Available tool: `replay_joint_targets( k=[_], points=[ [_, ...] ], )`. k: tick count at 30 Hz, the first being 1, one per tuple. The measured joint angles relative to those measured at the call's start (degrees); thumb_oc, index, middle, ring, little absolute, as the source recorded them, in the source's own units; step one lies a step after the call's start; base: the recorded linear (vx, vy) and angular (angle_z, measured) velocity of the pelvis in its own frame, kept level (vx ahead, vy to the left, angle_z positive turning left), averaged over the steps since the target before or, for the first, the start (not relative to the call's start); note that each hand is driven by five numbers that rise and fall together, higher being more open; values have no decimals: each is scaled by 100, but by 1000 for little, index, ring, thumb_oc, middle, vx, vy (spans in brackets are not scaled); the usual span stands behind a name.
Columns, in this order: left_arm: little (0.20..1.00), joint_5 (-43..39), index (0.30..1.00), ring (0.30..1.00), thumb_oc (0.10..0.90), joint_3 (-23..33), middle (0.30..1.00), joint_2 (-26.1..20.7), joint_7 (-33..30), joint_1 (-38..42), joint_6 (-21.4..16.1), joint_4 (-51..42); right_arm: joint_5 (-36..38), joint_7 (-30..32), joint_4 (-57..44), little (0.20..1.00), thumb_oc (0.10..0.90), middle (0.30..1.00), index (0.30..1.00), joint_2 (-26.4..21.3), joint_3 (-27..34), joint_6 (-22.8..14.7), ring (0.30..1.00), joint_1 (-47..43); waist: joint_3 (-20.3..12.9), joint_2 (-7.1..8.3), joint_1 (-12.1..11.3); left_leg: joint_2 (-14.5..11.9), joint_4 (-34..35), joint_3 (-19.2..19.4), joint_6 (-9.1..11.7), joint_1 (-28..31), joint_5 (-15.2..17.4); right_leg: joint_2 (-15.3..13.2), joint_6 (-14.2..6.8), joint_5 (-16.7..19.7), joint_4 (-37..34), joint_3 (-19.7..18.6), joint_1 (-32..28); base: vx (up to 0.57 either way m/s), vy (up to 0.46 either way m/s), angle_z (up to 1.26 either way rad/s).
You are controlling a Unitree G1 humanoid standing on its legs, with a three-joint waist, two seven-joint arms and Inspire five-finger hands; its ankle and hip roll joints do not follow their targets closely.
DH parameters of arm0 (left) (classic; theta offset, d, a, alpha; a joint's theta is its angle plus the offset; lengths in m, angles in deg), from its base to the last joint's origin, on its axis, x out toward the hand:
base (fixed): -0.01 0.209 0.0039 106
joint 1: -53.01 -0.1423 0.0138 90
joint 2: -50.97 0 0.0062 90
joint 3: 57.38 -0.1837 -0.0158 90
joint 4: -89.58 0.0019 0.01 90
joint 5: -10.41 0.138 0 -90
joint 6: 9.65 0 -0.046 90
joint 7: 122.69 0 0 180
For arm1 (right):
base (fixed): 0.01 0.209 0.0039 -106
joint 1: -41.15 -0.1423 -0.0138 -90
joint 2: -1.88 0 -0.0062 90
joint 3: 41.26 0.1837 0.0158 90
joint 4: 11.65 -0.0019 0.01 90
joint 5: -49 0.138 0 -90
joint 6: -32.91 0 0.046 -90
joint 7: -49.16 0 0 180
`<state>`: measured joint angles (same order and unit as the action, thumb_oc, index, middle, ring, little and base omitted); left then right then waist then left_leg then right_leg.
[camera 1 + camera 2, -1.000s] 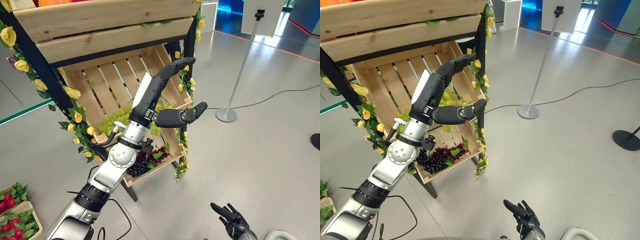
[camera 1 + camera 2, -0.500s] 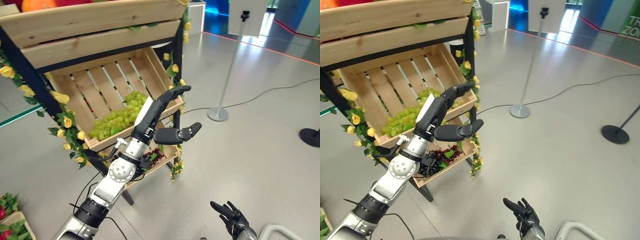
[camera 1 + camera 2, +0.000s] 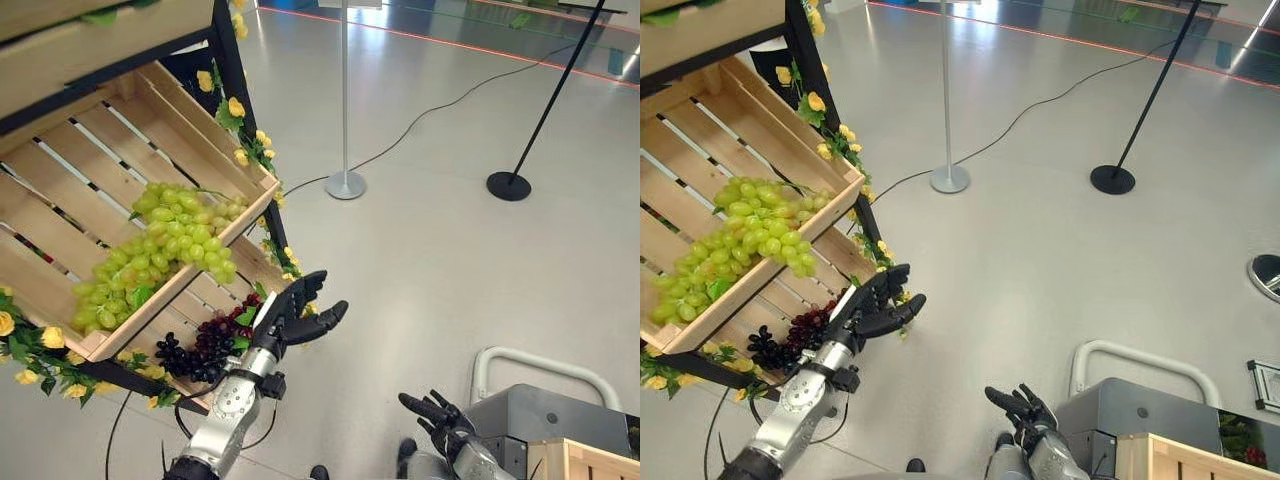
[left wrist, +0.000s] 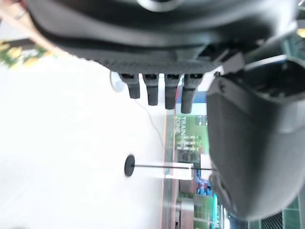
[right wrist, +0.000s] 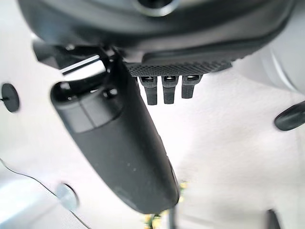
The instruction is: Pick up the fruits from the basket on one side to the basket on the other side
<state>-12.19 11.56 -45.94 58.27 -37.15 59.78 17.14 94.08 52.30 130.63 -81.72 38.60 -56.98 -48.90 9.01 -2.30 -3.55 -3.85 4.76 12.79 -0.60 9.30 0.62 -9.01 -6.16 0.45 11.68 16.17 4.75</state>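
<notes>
Lowered from the green grapes (image 3: 165,245), left hand (image 3: 300,312) hovers empty, fingers wide, beside dark grapes (image 3: 205,350) in the lower crate (image 3: 245,262). Right hand (image 3: 1025,410), at 6 o'clock, is relaxed, empty. Grey floor (image 3: 440,250) carries stanchions (image 3: 345,185).

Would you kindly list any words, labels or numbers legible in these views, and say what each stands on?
Green panel, left wrist view: white lettering, turned sideways, too blurred to quote.
Framed sheet, right eye view: print too small to read.
Wooden crate and green grapes: no lettering seen.
</notes>
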Motion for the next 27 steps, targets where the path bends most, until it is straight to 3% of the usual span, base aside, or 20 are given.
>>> replay_joint_targets(
  k=[2,5,7,8,10,17,27],
  points=[
    [900,46,900,900,800,-32,900,14,-30,79,-4,383,-28,-18,91,900,800,900,900,-29,-87,6,900,-108,-5,112,-41,68,1,-15,73,3,-43,55,-125,-51,-964,-187,-469,12,-78,-17],
    [900,52,900,900,800,-108,900,292,21,-38,10,1114,-271,-16,147,900,800,900,900,-134,-225,63,900,-183,-32,33,-54,-83,-155,-166,122,77,-68,321,87,349,-1687,-305,-929,0,-23,-28],
    [900,137,900,900,800,-129,900,462,78,-149,13,1421,-396,-17,162,900,800,900,900,-198,-227,67,900,-167,-52,49,-17,-135,-204,-184,143,41,-75,372,137,331,-1689,-334,-928,-15,8,-17],
    [900,196,900,900,800,-208,900,577,138,-149,22,1695,-449,-17,278,900,800,900,900,-243,-214,67,900,-178,-103,-24,66,-192,-170,-189,189,40,-44,432,125,307,-1689,-317,-926,2,11,9],
    [900,374,900,900,800,-382,900,714,182,-151,67,2097,-508,-17,507,900,800,900,900,-333,-205,74,900,-183,-185,-104,127,-278,-129,-186,413,33,36,518,140,319,-1688,-315,-850,8,16,1],
    [900,644,900,900,800,-541,900,909,205,-184,370,3723,-644,-83,1199,900,800,900,900,-21,-165,217,900,15,-391,140,243,-211,-77,-149,386,46,46,441,151,379,-1689,-382,-804,5,11,-4],
    [900,720,900,900,800,-415,900,1190,153,-318,403,4431,-643,-666,1289,900,800,900,900,-115,-155,123,900,17,-648,-120,217,-193,-64,-148,352,51,65,424,109,404,-1709,-402,-833,2,1,0]
  ],
)
